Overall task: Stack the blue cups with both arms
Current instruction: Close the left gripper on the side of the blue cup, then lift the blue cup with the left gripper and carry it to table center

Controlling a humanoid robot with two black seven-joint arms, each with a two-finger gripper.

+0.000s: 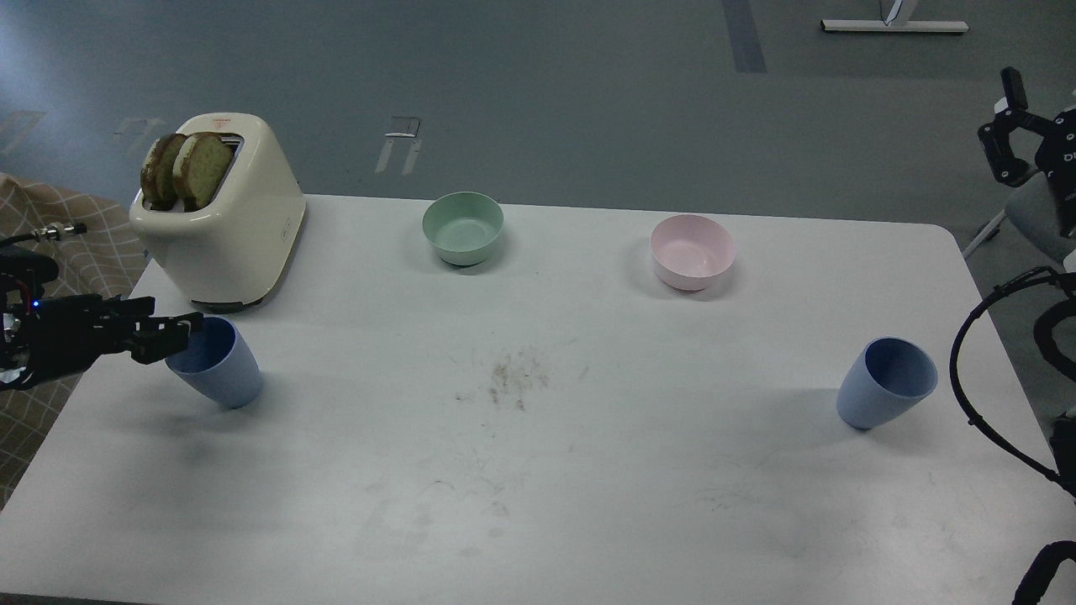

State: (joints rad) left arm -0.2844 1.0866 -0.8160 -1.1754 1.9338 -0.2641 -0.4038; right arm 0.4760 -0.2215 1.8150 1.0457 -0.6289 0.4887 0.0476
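Two blue cups stand upright on the white table [538, 470], mouths up, long axes vertical. The left cup [214, 363] sits directly at the left gripper [181, 329], whose fingertips meet its rim; whether it is clamped cannot be told. The right cup [887, 382] stands well below the raised right gripper [1009, 126], fingers indistinct. Two bowls, one toaster [223, 227] holding two slices

Soft, even overhead light; faint shadows, perhaps slight edge blur.

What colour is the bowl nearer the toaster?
Mint green: the round mint-green bowl, seen clearly in the head view.
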